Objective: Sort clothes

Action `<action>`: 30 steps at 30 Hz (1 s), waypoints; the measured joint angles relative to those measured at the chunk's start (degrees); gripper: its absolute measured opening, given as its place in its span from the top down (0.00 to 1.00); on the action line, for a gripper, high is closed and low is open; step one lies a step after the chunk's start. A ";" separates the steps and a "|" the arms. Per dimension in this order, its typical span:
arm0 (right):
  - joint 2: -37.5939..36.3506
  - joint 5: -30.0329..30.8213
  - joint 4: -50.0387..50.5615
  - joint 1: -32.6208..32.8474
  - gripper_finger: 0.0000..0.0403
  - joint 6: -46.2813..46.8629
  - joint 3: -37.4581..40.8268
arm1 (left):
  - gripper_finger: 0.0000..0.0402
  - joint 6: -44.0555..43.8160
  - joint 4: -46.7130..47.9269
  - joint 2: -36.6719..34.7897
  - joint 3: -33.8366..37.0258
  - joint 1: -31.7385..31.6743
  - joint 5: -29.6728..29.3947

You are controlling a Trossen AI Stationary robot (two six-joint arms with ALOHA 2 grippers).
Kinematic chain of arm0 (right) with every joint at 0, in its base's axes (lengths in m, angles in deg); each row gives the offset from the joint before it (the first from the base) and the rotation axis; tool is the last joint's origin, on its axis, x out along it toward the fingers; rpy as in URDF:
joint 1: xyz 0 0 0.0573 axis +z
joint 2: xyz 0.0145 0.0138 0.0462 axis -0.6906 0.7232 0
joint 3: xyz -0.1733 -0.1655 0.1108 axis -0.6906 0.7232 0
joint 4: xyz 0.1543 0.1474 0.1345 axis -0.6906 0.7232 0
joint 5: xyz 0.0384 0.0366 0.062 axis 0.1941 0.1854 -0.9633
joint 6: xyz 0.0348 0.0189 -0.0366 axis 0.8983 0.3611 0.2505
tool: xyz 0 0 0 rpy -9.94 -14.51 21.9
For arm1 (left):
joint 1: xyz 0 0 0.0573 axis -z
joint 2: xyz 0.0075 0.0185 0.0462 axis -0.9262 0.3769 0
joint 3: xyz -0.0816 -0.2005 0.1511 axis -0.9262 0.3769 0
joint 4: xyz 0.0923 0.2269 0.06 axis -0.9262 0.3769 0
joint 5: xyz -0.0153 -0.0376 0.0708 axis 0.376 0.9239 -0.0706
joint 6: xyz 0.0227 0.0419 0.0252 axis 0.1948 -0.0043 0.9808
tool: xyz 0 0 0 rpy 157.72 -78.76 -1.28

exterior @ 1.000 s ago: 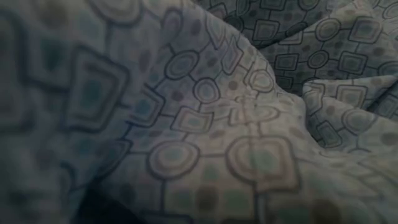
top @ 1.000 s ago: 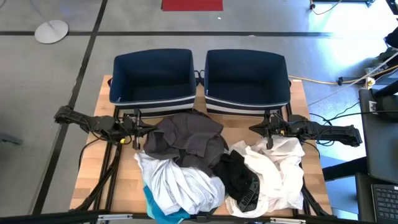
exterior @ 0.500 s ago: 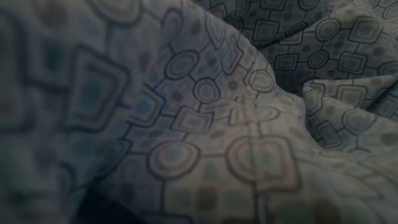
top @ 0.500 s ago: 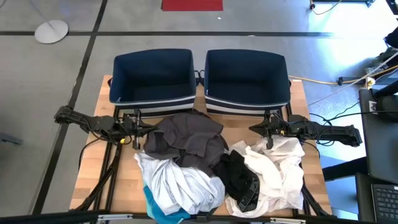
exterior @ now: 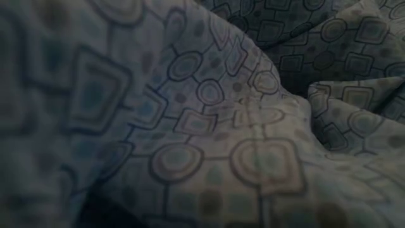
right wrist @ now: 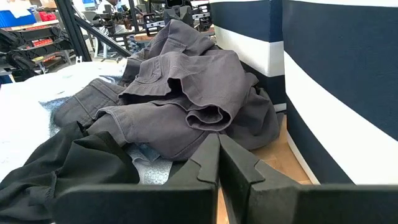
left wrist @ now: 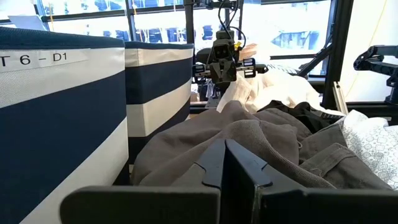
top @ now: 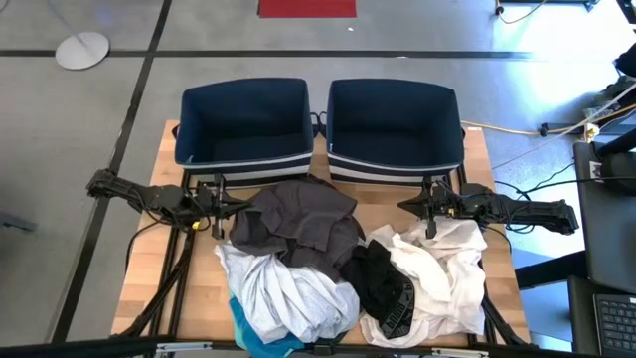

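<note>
A pile of clothes lies on the wooden table (top: pixel 149 288) in front of two navy bins. A dark grey garment (top: pixel 303 221) lies on top at the middle, a white patterned one (top: pixel 283 293) at the near left, a black one (top: pixel 383 283) and a cream-white one (top: pixel 447 268) at the right, and a teal edge (top: pixel 248 333) shows at the near side. My left gripper (top: pixel 237 206) is shut at the pile's left, just short of the grey garment (left wrist: pixel 249 140). My right gripper (top: pixel 405 205) is shut at the pile's right, above the cream garment. The patterned cloth (exterior: pixel 202 126) fills the low view.
Two navy fabric bins with white stripes stand side by side at the table's far edge, the left bin (top: pixel 243 124) and the right bin (top: pixel 395 124). Bare table (top: pixel 139 249) shows at the pile's left. Cables run along the right side of the table.
</note>
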 joint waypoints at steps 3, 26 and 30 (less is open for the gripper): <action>0.00 0.00 0.00 -0.01 0.97 0.00 0.00 | 0.99 0.00 0.00 0.01 0.01 0.01 0.00; 0.02 0.00 0.00 0.00 0.97 -0.01 0.00 | 0.99 -2.73 -3.37 0.00 0.00 0.02 0.04; 0.02 0.00 -0.01 0.00 0.97 -0.01 0.00 | 0.99 -8.38 -7.38 0.02 0.02 0.00 0.04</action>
